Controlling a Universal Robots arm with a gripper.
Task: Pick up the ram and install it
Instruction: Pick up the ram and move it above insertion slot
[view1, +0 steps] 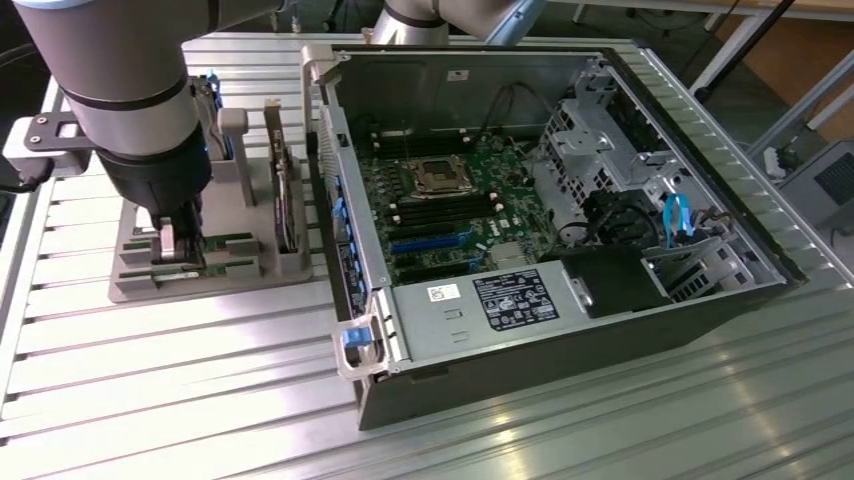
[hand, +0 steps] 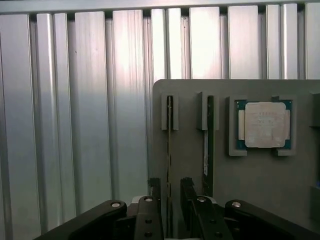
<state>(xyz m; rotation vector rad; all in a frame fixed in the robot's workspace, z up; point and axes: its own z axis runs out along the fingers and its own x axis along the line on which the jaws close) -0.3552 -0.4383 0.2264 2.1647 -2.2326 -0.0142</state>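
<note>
Two green ram sticks stand on edge in slots of a grey holder (hand: 190, 150). My gripper (hand: 171, 186) is open, low over the holder, with its dark fingers (hand: 188, 187) on either side of one ram (hand: 170, 135), apart from it. The other ram (hand: 210, 130) stands in the neighbouring slot. In the exterior view the gripper (view1: 175, 250) hangs over the holder (view1: 260, 270) at that view's left, a strip of green ram (view1: 230, 243) showing beside it.
A square silver processor chip (hand: 264, 125) lies in a pocket of the holder. A dark expansion card (view1: 284, 195) stands upright on the holder. The open computer case (view1: 747, 240) with its motherboard (view1: 454, 210) lies at the exterior view's right on the ribbed metal table (view1: 174, 380).
</note>
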